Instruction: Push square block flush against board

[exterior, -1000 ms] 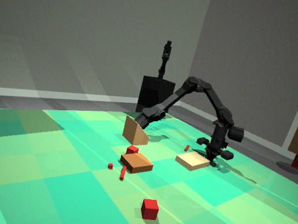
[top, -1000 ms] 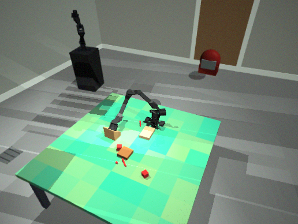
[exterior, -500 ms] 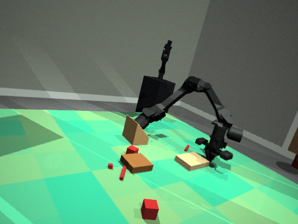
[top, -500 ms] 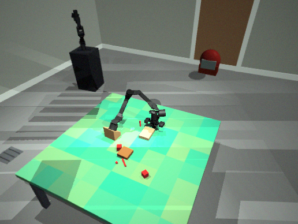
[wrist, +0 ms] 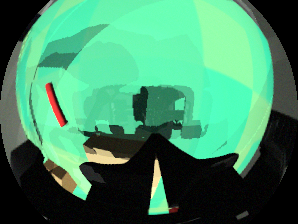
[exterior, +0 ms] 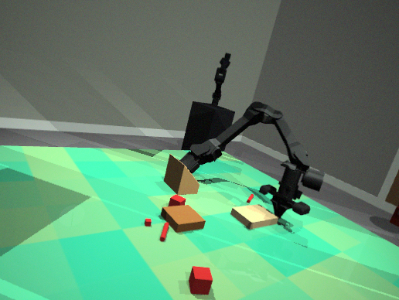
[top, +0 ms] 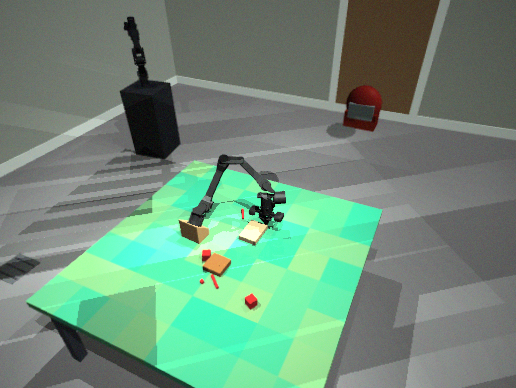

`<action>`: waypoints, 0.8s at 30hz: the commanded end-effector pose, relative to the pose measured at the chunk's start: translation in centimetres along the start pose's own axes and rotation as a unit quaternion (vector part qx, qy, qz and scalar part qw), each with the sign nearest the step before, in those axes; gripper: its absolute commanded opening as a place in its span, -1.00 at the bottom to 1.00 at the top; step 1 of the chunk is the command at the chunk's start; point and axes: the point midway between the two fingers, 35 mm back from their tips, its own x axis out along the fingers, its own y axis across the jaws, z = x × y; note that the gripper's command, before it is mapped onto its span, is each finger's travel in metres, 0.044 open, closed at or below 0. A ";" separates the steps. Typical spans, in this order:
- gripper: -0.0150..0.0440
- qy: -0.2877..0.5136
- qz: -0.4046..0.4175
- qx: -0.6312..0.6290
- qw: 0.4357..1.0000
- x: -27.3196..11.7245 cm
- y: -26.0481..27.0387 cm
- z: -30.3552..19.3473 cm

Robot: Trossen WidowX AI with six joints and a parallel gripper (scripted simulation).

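The orange-brown square block (top: pixel 217 264) (exterior: pixel 183 217) lies flat on the table. The pale cream board (top: pixel 253 232) (exterior: pixel 253 215) (wrist: pixel 107 156) lies flat, apart from the block, with a wide gap between them. My gripper (top: pixel 270 225) (exterior: pixel 279 216) (wrist: pixel 154 136) is shut and empty. It points down, its tips low beside the board's far right edge in the top and exterior views. Whether the tips touch the board or the table is unclear. In the wrist view the dark fingers hide much of the board, and the block does not show.
A tan wedge (top: pixel 193 232) (exterior: pixel 181 178) stands by the arm base. A red cube (top: pixel 206 255) (exterior: pixel 177 200) is close beside the block. Another red cube (top: pixel 251 301) (exterior: pixel 200 280) lies nearer the cameras. A red rod (top: pixel 215 281) (exterior: pixel 164 232) is near the block, another (top: pixel 243 214) (exterior: pixel 250 198) (wrist: pixel 56 105) behind the board.
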 end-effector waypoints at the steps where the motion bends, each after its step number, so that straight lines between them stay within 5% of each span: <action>1: -0.49 0.005 0.005 0.004 1.000 0.4 0.1 -1.0; 24: -0.49 0.003 0.004 0.004 1.000 0.3 -0.1 2.3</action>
